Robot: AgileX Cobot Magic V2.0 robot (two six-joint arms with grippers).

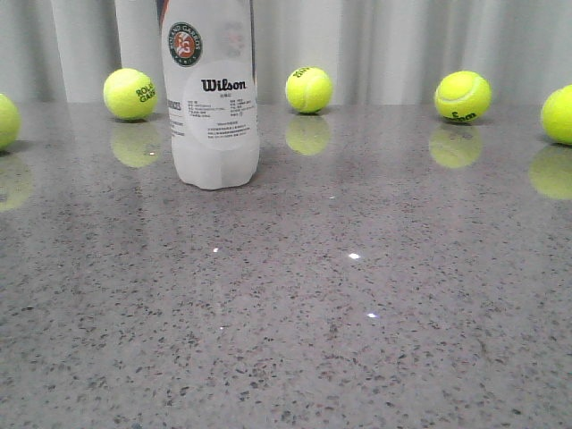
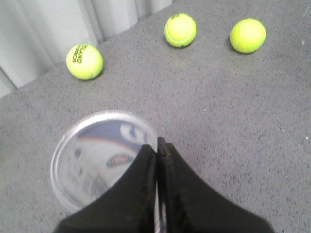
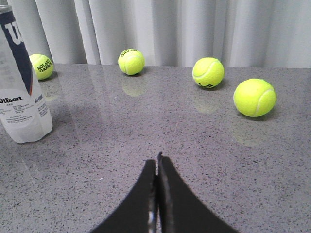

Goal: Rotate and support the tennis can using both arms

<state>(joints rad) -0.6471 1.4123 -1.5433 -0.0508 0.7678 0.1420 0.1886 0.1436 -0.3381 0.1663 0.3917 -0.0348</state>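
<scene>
The tennis can [image 1: 214, 98] stands upright on the grey table at the back left, its Wilson logo and round emblem facing the front camera. Neither arm shows in the front view. The left wrist view looks down on the tennis can's [image 2: 97, 155] clear round top. My left gripper [image 2: 158, 144] is shut with nothing between its fingers, its tips in line with the top's rim; I cannot tell whether they touch it. My right gripper [image 3: 157, 159] is shut and empty over bare table, well away from the tennis can [image 3: 19, 97], which stands off to its side.
Several yellow-green tennis balls lie along the back of the speckled table [image 1: 295, 313]: one [image 1: 130, 94] just left of the can, one [image 1: 308, 89] to its right, and another [image 1: 462, 96] farther right. A pale curtain [image 1: 402, 45] hangs behind them.
</scene>
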